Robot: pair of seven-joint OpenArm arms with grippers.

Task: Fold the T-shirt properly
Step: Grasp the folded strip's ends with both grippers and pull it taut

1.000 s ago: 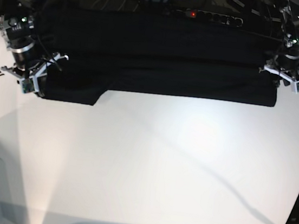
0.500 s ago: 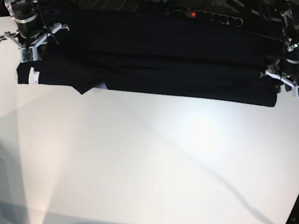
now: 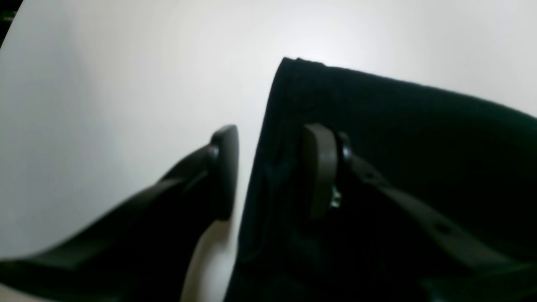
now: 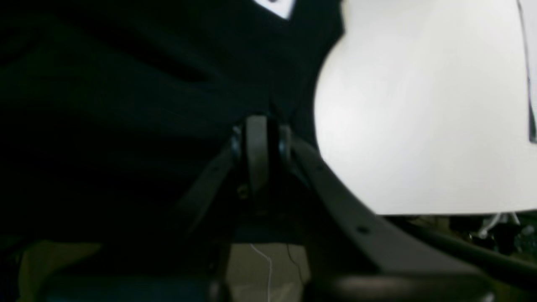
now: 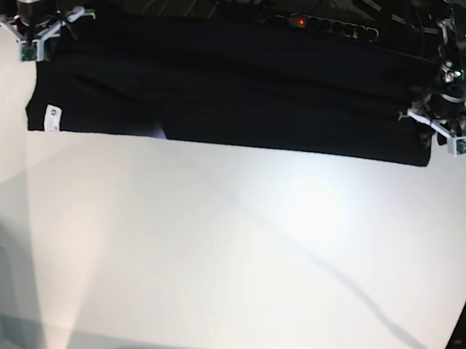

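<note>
— Since a second ago, the right claw (image 5: 29, 46) has been travelling to the far corner of the desk (image 5: 232, 251), dragging its end of the T-shirt (image 5: 226, 89) with it, so the sleeve that was bunched under it is now lying flat, a white tag (image 5: 51, 116) showing near the front edge.

— Is it gripping anything?

— Its jaws are clenched tight with black cloth right against them; whether a fold is pinched between them, I cannot tell. The left claw (image 3: 272, 172) is standing released, straddling the shirt's side edge, one finger over the desk, the other over the fabric.

— What is worrying you?

— Cables and a power strip (image 5: 324, 24) are sitting just behind both claws. Pulling further back could be dragging the hem off the desk.

— And room?

— Plenty of bare desk is lying in front of both claws for the next fold.
</note>
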